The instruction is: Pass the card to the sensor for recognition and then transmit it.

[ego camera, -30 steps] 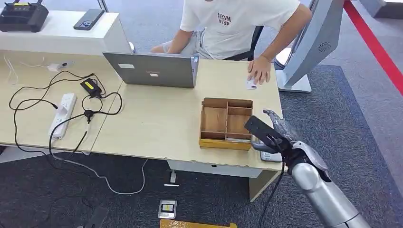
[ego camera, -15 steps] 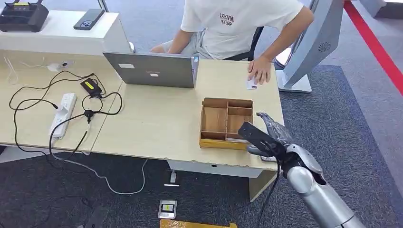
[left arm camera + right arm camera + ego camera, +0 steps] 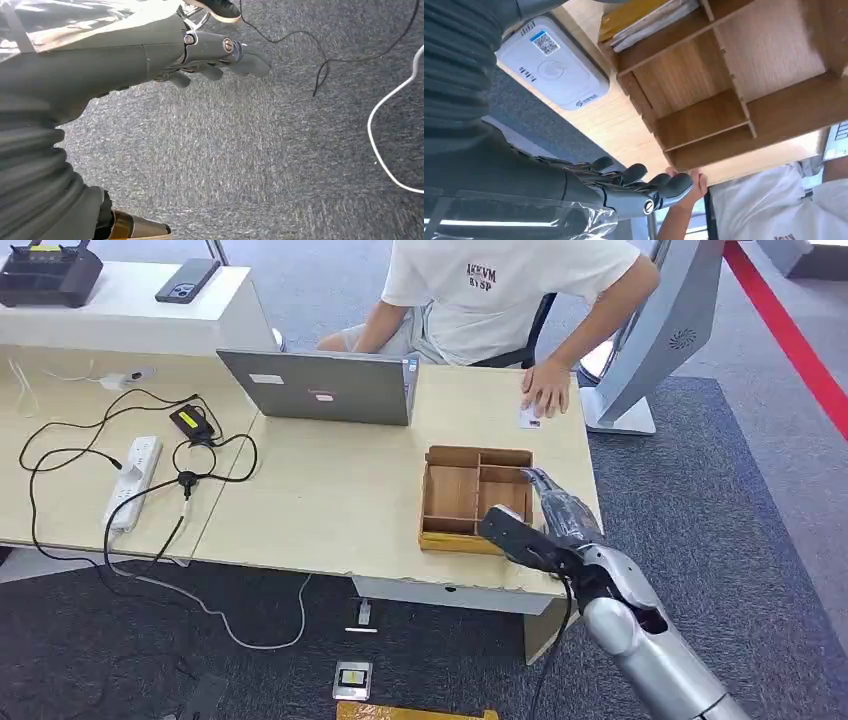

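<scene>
My right arm (image 3: 655, 665) is a smooth silver tube at the lower right of the head view, with a black cable beside it. My right hand (image 3: 560, 525) is dark grey under clear plastic wrap. My left hand (image 3: 150, 55) has a grey ribbed cover, silver screws and a thick thumb.

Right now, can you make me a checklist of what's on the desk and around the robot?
Surface: light wood desk, mostly bare in the middle.
Job's things: wooden tray with compartments, cards stacked in one; white sensor beside the tray; a white card under the person's hand.
Clutter: grey laptop; a phone on the white shelf.
Hands: right hand over the tray's near corner, fingers apart, holding nothing; left hand hangs over the carpet, holding nothing.
Cables: black cables and a white power strip at the left.
Surroundings: grey carpet, a seated person.
</scene>
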